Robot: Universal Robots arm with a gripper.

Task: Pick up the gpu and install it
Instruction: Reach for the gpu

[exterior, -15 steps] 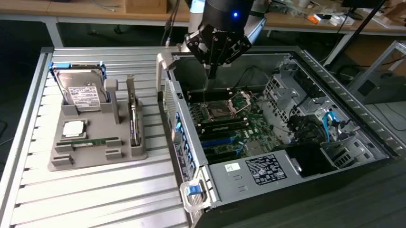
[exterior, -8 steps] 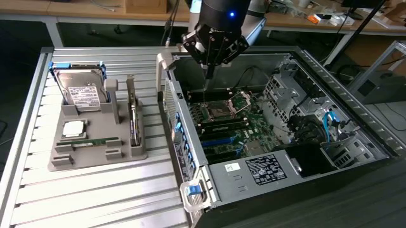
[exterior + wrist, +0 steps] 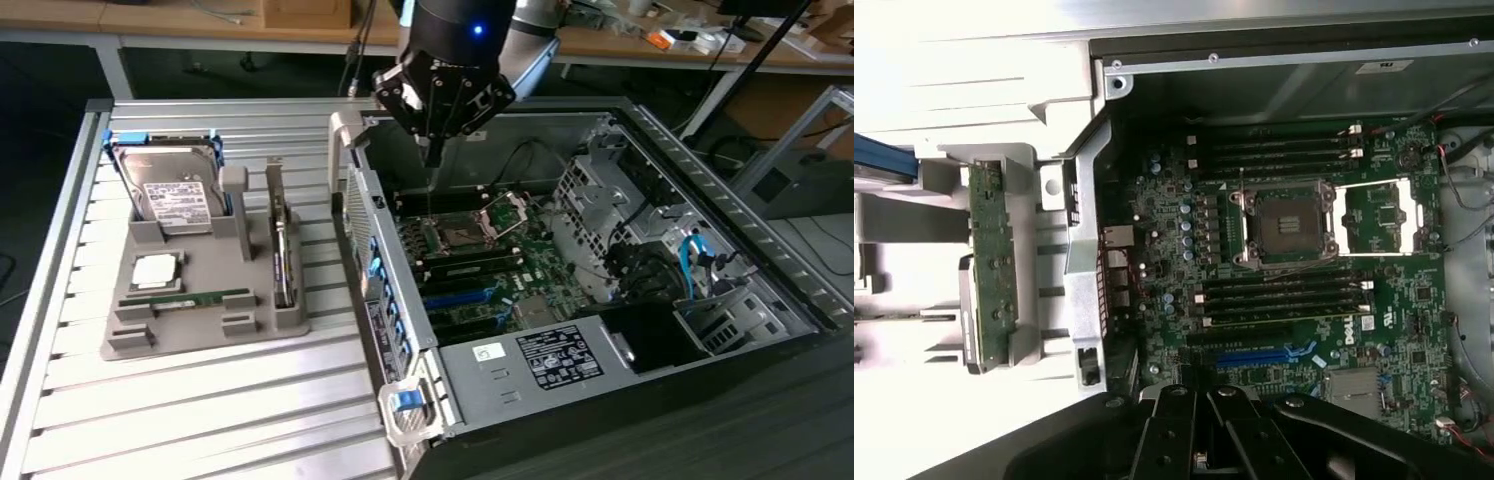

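The gpu (image 3: 280, 250) is a thin dark card standing on edge in a slot of the grey parts tray (image 3: 200, 335), at the exterior view's left of the open computer case (image 3: 534, 360). In the wrist view the gpu (image 3: 991, 260) shows as a narrow board in its holder beside the case wall. My gripper (image 3: 430, 160) hangs shut over the back of the case, above the motherboard (image 3: 494, 270) and well apart from the gpu. Its black fingers (image 3: 1174, 430) lie together with nothing between them.
The tray also carries a silver hard drive (image 3: 174, 195), a processor chip (image 3: 156, 268) and a green memory stick (image 3: 187, 298). Inside the case are the bare processor socket (image 3: 1286, 225), memory slots and a blue expansion slot (image 3: 1254, 355). Cables and drive cages fill the case's right side.
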